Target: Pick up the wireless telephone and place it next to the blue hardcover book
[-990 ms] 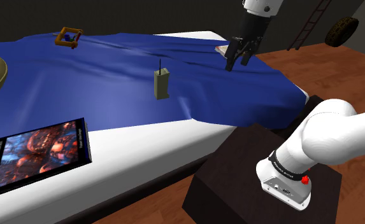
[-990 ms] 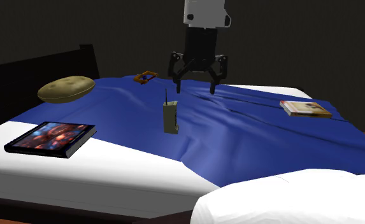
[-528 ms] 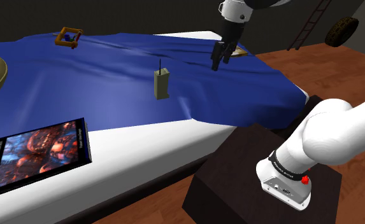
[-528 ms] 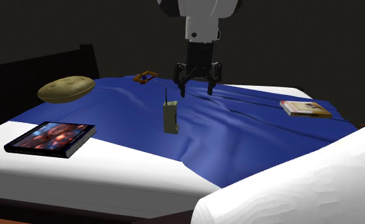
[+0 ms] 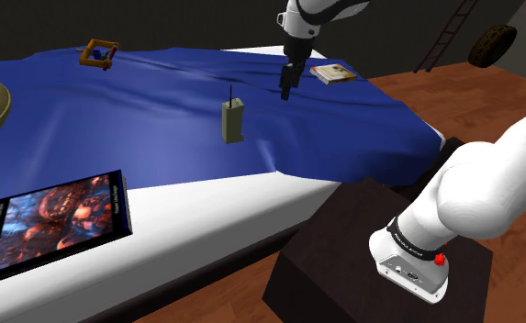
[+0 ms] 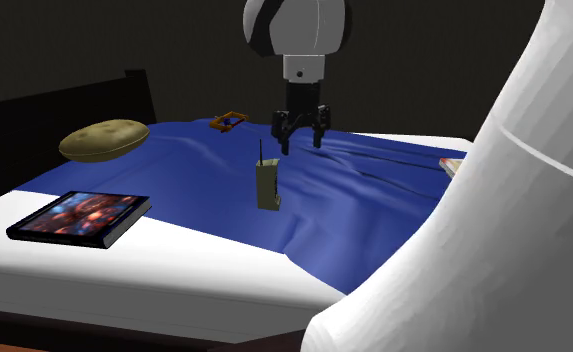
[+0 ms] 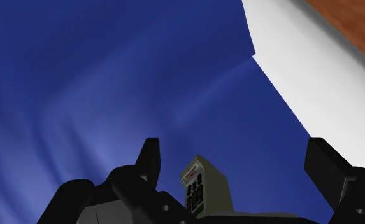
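Shoulder view: nearest us, at the bed's front edge, the blue book lies flat on the white sheet. Further in, well apart from it, the phone stands upright on the blue blanket, aerial pointing up. Just beyond it the gripper hangs above the blanket, clear of the phone. Wrist view: fingers spread wide, the phone framed between them, untouched. By the far edge lies a small book.
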